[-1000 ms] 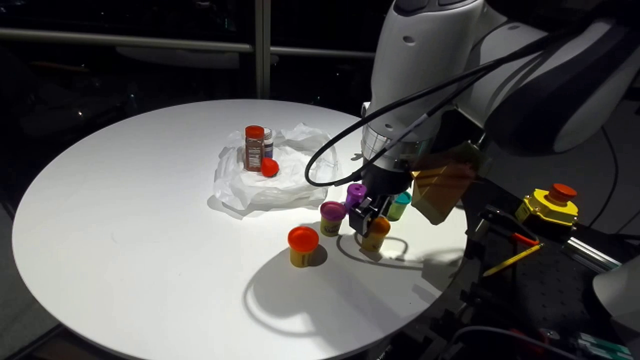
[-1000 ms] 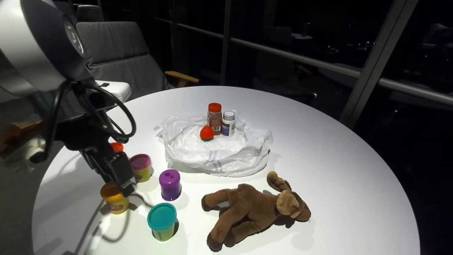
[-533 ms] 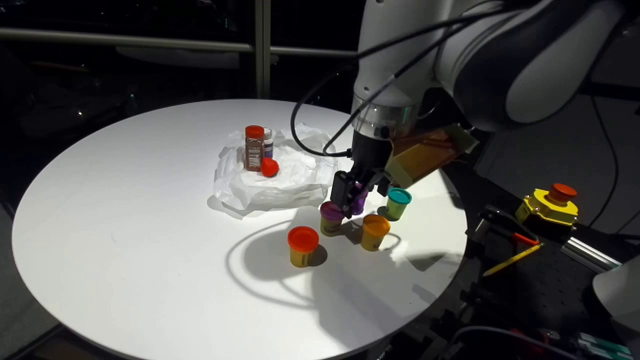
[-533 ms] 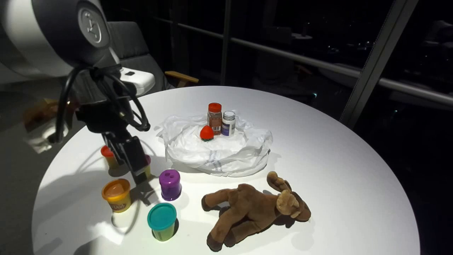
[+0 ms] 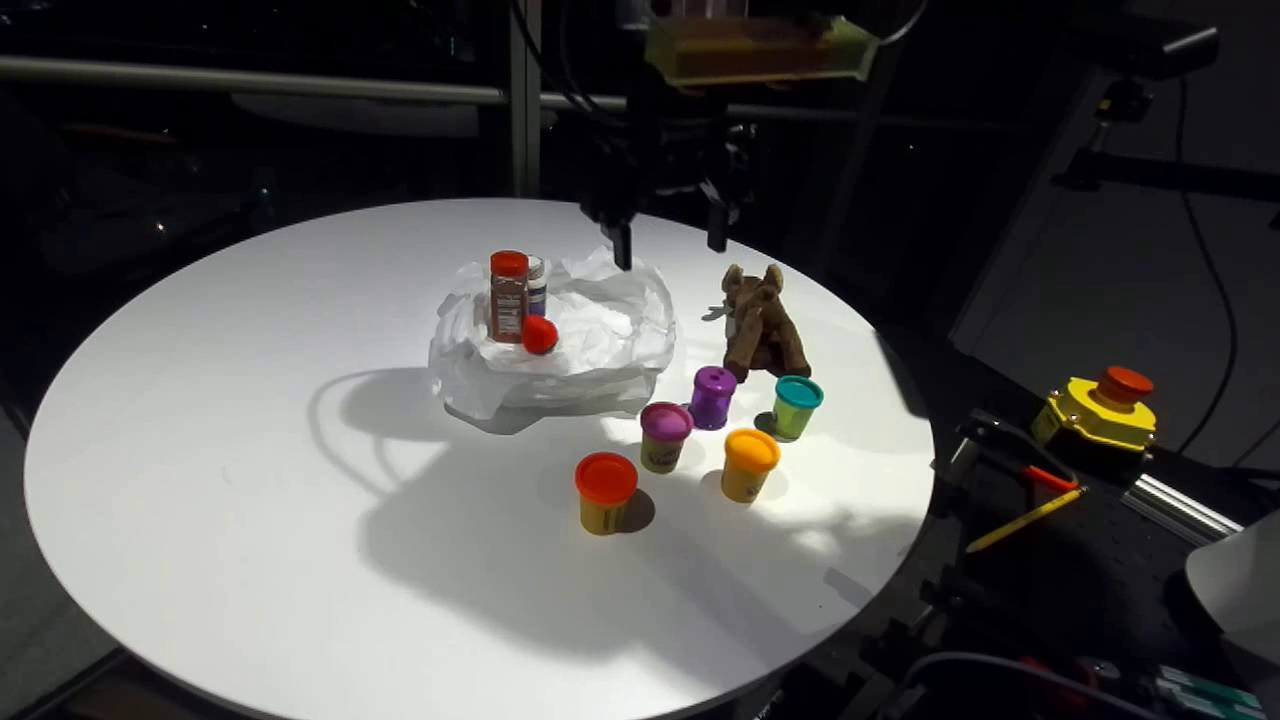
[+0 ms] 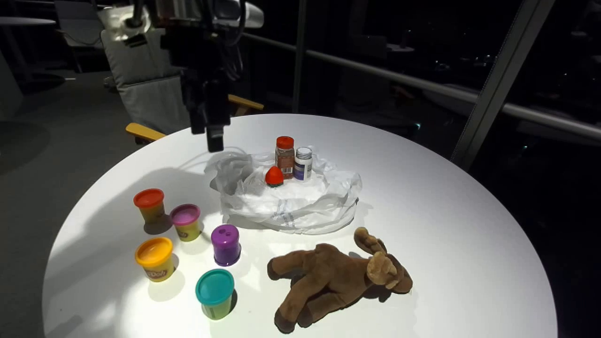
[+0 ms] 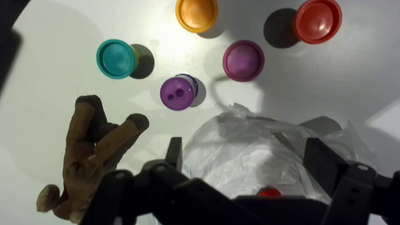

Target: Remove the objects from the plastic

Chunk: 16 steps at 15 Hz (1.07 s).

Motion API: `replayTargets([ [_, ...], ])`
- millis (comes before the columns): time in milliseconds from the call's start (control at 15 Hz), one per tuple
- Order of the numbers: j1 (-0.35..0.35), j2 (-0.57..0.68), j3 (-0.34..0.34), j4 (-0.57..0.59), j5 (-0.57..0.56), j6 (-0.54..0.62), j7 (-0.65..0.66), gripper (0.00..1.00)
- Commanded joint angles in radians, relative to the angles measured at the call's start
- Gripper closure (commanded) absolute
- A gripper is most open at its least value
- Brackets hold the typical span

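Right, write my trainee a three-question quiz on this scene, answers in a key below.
1. True or false: the brown plush animal figure lies on the round white table, not between the open fingers of the black end effector.

2. Which has two dark round spots on top?
A) the tub with a teal lid
B) the all-purple plastic cup
C) the tub with an orange lid

3. How many things rest on the wrinkled translucent white plastic bag, and what are they?

Key: 1. True. 2. B. 3. Three: a brown jar with a red cap, a white bottle with a dark label and a red strawberry-like item.
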Motion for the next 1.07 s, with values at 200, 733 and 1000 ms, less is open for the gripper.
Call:
replayTargets([
  [200, 0.06, 0.242, -0.08, 0.395, 0.038, -0.049, 0.017, 0.0],
  [733, 0.102, 0.527, -0.133, 0.689, 0.104, -0.044, 0.02, 0.0],
  [1000, 0.121, 0.613, -0.171, 0.782, 0.093, -0.023, 0.045, 0.0],
])
